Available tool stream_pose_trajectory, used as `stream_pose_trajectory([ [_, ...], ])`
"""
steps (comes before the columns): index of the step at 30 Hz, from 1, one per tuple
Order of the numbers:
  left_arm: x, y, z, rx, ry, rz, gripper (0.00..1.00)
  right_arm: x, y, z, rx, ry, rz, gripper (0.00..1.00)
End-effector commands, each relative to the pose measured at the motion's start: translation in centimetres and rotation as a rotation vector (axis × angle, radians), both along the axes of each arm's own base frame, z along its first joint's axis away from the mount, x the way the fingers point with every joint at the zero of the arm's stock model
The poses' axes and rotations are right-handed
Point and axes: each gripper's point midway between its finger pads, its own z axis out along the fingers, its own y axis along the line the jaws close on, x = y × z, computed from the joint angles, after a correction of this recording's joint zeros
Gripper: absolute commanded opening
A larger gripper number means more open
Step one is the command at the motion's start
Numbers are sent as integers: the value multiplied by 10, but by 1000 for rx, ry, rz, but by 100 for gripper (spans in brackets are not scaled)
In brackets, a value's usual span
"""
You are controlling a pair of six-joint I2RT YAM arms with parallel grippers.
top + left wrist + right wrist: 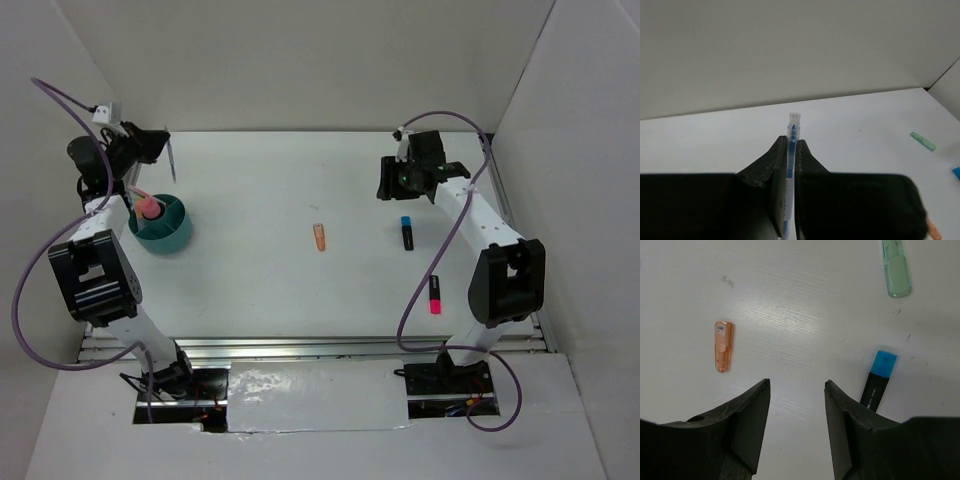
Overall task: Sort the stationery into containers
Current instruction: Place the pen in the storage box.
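Teal tub (172,240) at left of tabletop (260,285), pink-capped tube (148,207) standing inside. Left pincer (791,142) clamped on thin blue pen (793,125), beyond tub near back wall. Right pincer (797,385) empty, jaws parted, above tabletop. Orange highlighter (723,346), blue-capped black marker (879,382) and green piece (896,267) lie nearby. Pink-capped marker (435,293) beside right arm.

Left arm (100,275): elbow near the base, forearm reaching to the far-left, wrist raised. Left gripper (791,146) points roughly level, its 2 fingers pinched on a thin blue pen (794,124). Right arm (510,280): extended forward. Right gripper (797,387) points down, jaws apart, nothing between them.
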Motion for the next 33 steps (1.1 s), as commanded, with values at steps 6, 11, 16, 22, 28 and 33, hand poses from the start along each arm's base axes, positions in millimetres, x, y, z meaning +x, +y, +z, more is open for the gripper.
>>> stream_pose_trajectory([
  [6,-18,27,11,94,-185,-30,0,4,13,20,-47,-77,49,55],
  [11,-21,40,-7,137,-195,5,0,5,16,22,-68,-87,58,55],
  [16,-28,44,-19,184,-194,-6,0,7,16,23,-81,-96,58,55],
  [22,-34,40,-38,209,-173,-38,0,8,17,24,-90,-103,61,55],
  [28,-37,41,-55,232,-154,-60,4,6,15,23,-98,-106,57,55],
  [33,-39,41,-67,242,-138,-76,16,3,13,22,-101,-106,52,55],
])
